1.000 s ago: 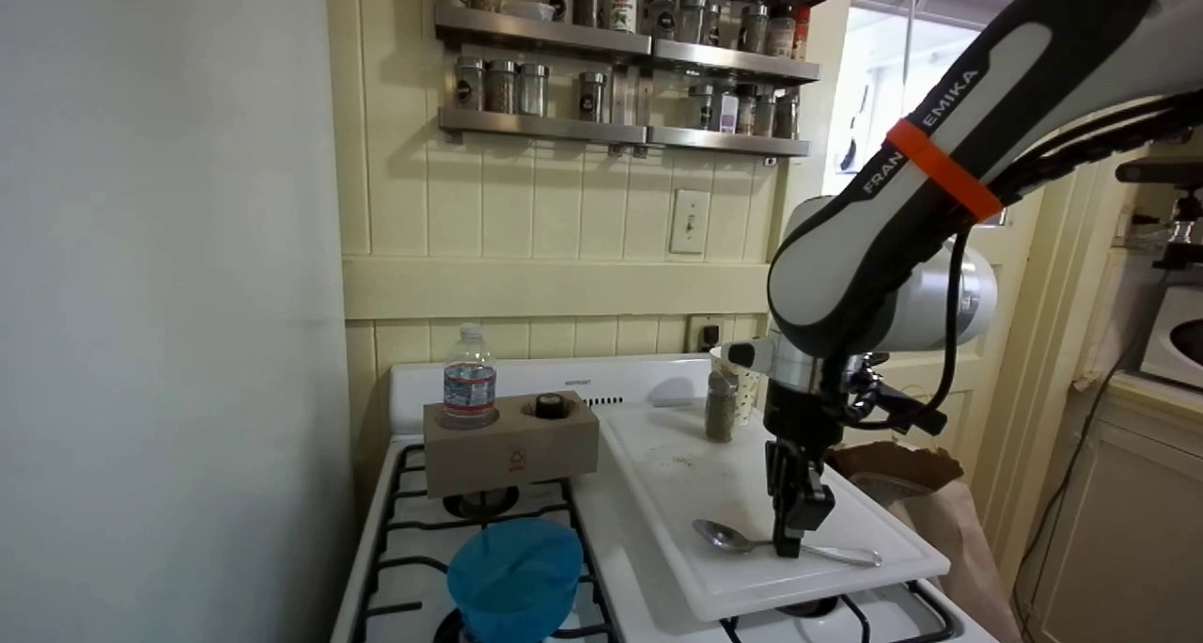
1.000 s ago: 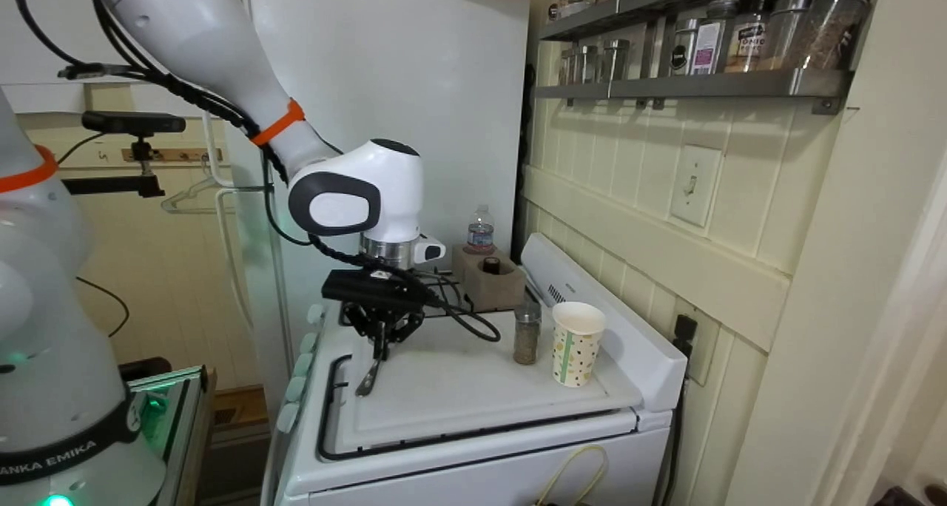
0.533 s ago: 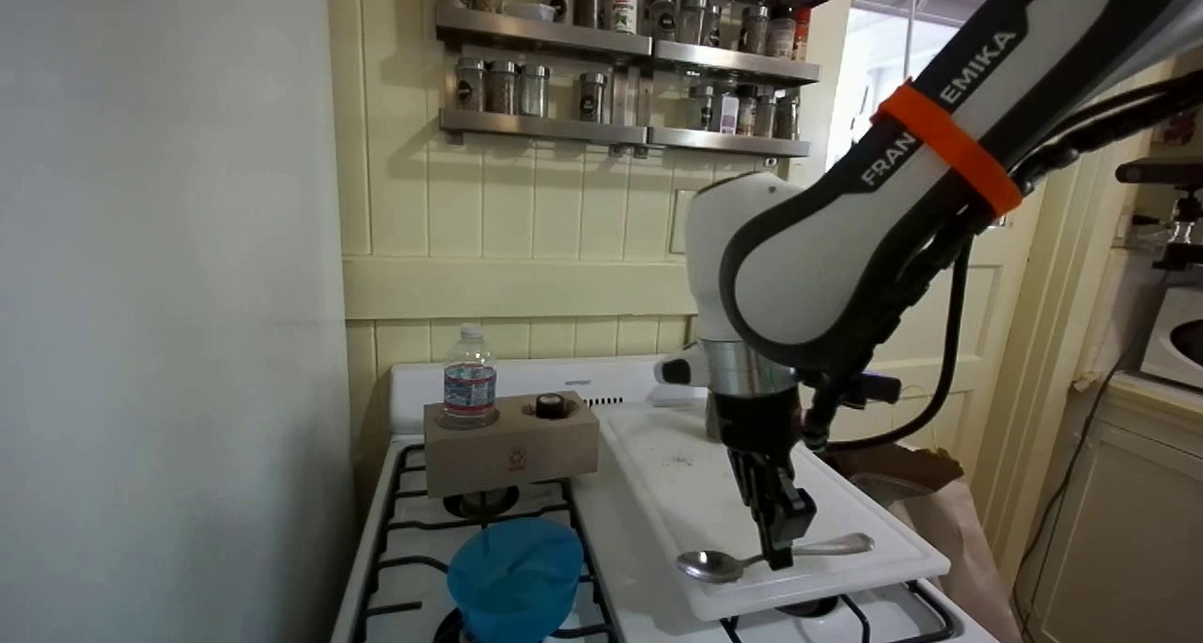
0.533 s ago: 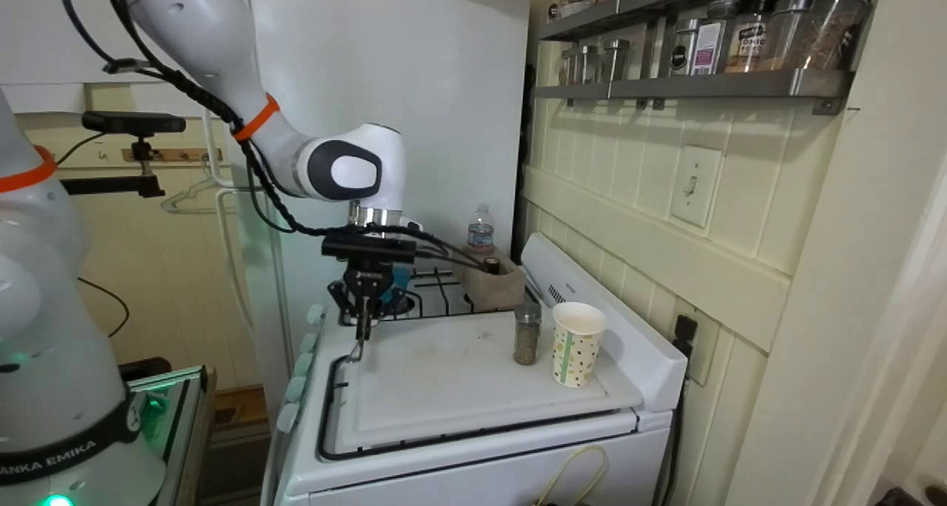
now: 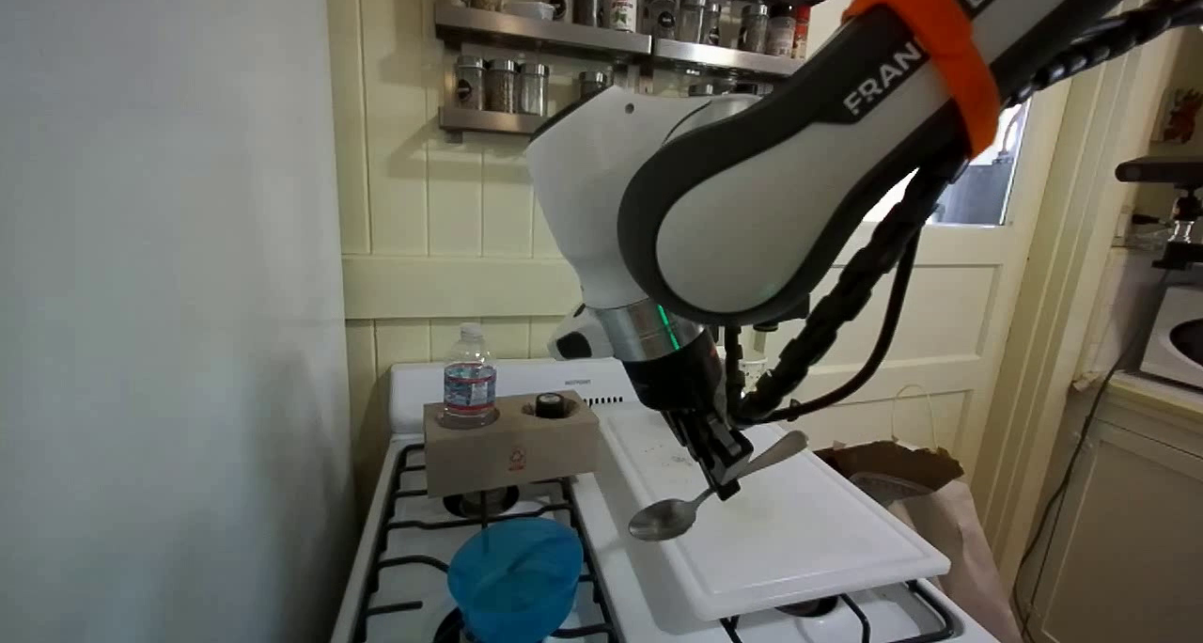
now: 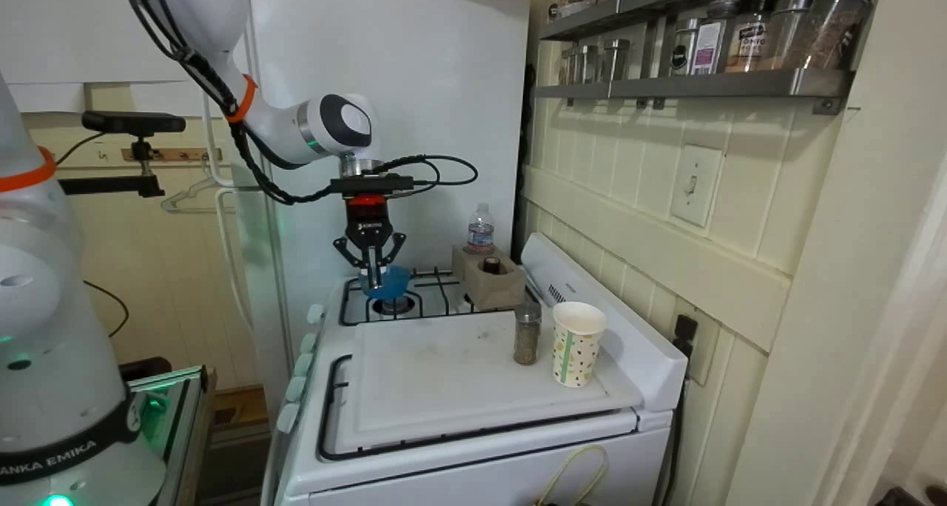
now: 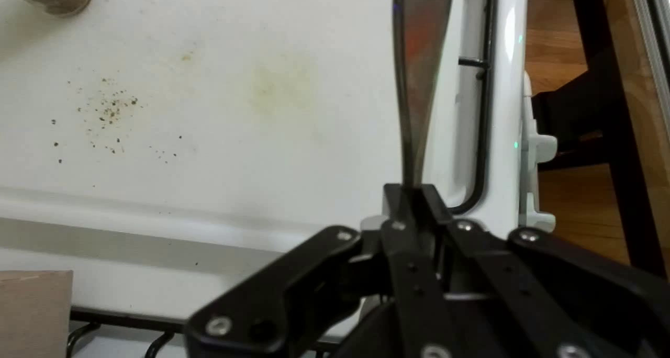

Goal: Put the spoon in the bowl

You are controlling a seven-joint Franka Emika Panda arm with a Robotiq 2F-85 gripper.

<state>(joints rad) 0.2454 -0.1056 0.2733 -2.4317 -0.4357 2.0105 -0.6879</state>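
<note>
Slanting in mid-air, the spoon [image 5: 663, 520] is held by the gripper [image 7: 412, 193], whose jaws are clenched on its handle. Lower down lies a white board [image 5: 808, 549]; apart from the spoon's head stands the blue bowl [image 5: 516, 577]. Just behind the bowl, in an exterior view, is a brown box [image 5: 512, 464] holding an upright bottle [image 5: 469, 384]. Dark crumbs [image 7: 111, 108] speckle the board, where a jar [image 6: 527, 336] and a spotted cup [image 6: 577, 351] stand near each other.
</note>
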